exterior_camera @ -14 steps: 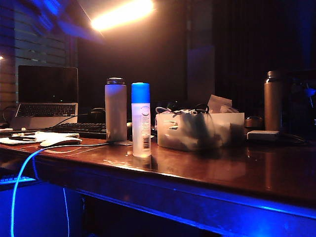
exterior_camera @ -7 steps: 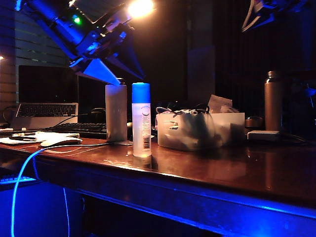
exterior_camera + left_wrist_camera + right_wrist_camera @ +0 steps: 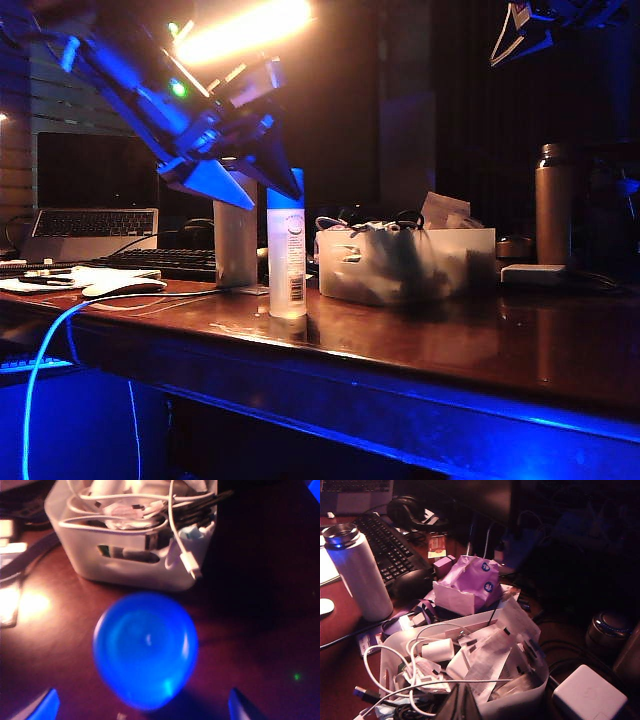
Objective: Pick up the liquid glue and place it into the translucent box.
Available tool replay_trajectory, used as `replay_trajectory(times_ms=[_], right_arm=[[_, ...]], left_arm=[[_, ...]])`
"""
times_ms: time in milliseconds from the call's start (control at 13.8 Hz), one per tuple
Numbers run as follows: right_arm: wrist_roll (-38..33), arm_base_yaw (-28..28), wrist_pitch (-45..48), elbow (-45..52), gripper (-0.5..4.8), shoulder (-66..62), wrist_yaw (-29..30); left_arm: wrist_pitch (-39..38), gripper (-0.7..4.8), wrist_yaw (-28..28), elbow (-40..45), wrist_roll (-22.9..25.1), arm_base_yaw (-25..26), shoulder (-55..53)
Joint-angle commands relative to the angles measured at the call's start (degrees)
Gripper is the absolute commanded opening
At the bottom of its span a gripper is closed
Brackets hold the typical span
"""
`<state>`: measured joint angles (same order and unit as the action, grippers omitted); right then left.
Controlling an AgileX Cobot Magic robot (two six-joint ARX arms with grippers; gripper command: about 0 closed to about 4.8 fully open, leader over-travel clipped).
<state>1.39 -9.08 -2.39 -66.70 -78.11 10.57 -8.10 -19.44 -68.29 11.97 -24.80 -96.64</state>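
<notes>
The liquid glue, a slim whitish bottle with a blue cap, stands upright near the table's front edge. My left gripper comes down from the upper left, open, with its fingers to either side of the cap and apart from it. In the left wrist view the blue cap sits between the wide-spread fingertips. The translucent box stands just right of the glue, full of cables and papers. My right gripper hangs shut above the box and shows at the top right of the exterior view.
A white flask stands close behind the glue. A brown bottle and a white adapter are at the right. A laptop, keyboard and blue cable lie at the left.
My left arm has swung down from the upper left to the glue's cap and its jaws have opened. The right gripper has come into view at the top right.
</notes>
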Motion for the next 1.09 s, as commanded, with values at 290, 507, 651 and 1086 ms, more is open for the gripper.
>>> replay_trajectory(times_ms=[290, 507, 651, 1086], right_arm=[[0.17, -0.07, 1.18, -0.31, -0.01, 0.22, 0.09], [0.2, -0.04, 1.16, -0.31, -0.01, 0.22, 0.09], [0.2, -0.04, 1.18, -0.31, -0.01, 0.22, 0.09], [0.2, -0.04, 1.18, -0.31, -0.01, 0.22, 0.09]], left_arm=[[2.58, 4.79, -5.33, -5.27, -3.08, -0.66, -2.38], [2.14, 4.79, -5.42, -5.81, -3.82, -0.76, -4.2], [1.55, 4.79, -5.31, -5.81, -3.8, -0.76, -4.44], [2.21, 2.74, -3.28, -5.81, -3.45, -0.74, -4.44]])
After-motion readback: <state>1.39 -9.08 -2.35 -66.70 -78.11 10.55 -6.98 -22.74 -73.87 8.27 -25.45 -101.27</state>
